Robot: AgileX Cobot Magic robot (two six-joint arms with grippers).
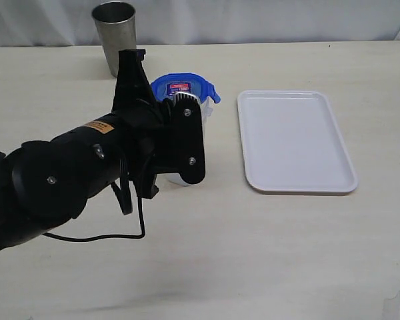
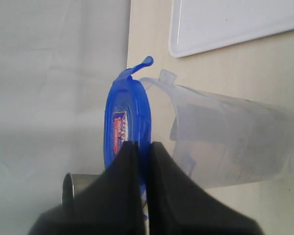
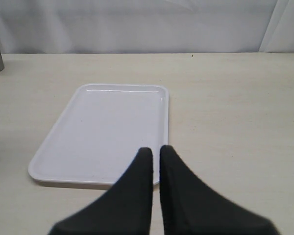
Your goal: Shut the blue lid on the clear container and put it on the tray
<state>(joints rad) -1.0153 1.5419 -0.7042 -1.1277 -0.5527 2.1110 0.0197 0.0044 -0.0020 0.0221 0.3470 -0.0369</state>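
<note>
Blue lid (image 2: 130, 112), red-white sticker on top, one tab flared, sits at mouth of clear container (image 2: 225, 142). Left gripper (image 2: 142, 152) jaws pinch lid rim. Right gripper (image 3: 156, 156) jaws pressed together, empty, near white tray (image 3: 103, 122).

steel cup (image 1: 113, 37), beige table (image 1: 273, 253), white backdrop (image 1: 267, 20)
</note>
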